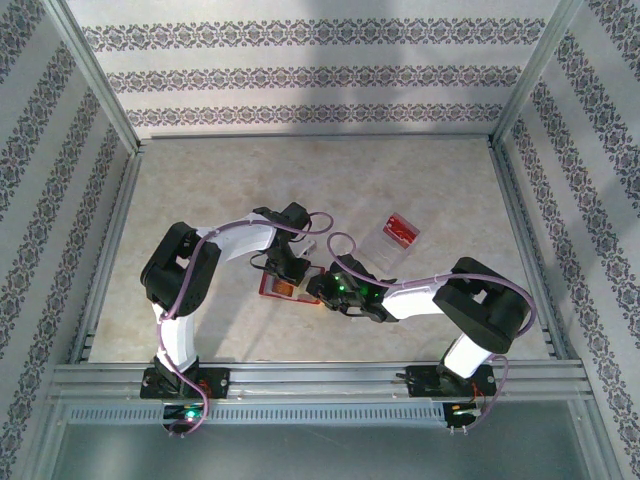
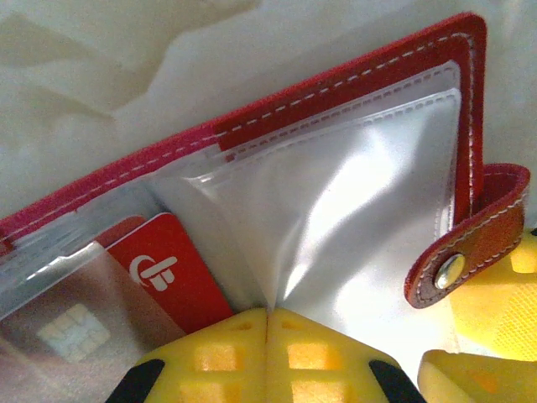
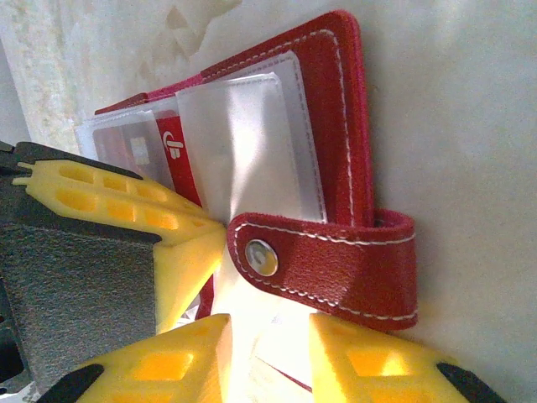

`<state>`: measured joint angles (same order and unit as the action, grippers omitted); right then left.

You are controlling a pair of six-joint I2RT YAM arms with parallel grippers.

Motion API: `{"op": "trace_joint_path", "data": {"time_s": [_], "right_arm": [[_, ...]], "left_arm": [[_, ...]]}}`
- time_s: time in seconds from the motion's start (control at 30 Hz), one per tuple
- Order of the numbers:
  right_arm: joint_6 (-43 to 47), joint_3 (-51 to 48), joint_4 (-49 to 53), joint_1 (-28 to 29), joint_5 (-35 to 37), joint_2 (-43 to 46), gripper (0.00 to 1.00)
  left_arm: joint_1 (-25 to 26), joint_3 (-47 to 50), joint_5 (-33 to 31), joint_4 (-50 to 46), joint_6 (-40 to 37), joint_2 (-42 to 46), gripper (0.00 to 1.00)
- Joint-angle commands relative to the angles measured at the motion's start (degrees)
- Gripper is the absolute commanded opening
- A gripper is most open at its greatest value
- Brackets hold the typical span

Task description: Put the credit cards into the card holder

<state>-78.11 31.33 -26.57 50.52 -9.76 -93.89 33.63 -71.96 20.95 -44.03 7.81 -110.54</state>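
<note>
Red credit card, white logo, sleeved in the card holder; left pincer pinches a sleeve shut, right pincer half-open, grip unclear.

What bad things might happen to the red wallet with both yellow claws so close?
The left gripper and right gripper crowd the open card holder, so they may bump. The clasp tab lies across the clear sleeves by the right gripper and might snag. The credit card looks only partway into its sleeve; a tug might slide it out.
</note>
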Motion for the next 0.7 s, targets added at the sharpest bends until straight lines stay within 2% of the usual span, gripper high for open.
{"op": "trace_joint_path", "data": {"time_s": [0.0,0.13,0.27,0.33,0.47,0.67], "right_arm": [[0.2,0.9,-0.8,0.5,-0.2,-0.4,0.28],[1.0,2.3,-0.9,0.4,-0.2,-1.1,0.23],[2.1,3.8,-0.7,0.5,-0.5,-1.3,0.06],[2.7,4.1,-0.1,0.7,-0.3,-0.8,0.01],[3.9,4.8,1.3,0.8,-0.1,-0.2,0.0],[4.9,6.7,1.5,0.8,-1.5,-1.7,0.0]], "left_arm": [[0.1,3.5,-1.7,-0.4,-0.3,-4.2,0.03],[0.1,3.6,-1.6,-0.4,-0.3,-3.9,0.03],[0.0,3.5,-1.4,-0.4,-0.3,-3.3,0.03],[-0.1,2.8,-0.7,-1.1,-0.3,-2.8,0.06],[-1.0,-0.8,2.0,-4.4,-0.5,-1.1,0.2],[-3.5,-1.9,3.3,-6.5,-1.5,5.0,0.29]]}}
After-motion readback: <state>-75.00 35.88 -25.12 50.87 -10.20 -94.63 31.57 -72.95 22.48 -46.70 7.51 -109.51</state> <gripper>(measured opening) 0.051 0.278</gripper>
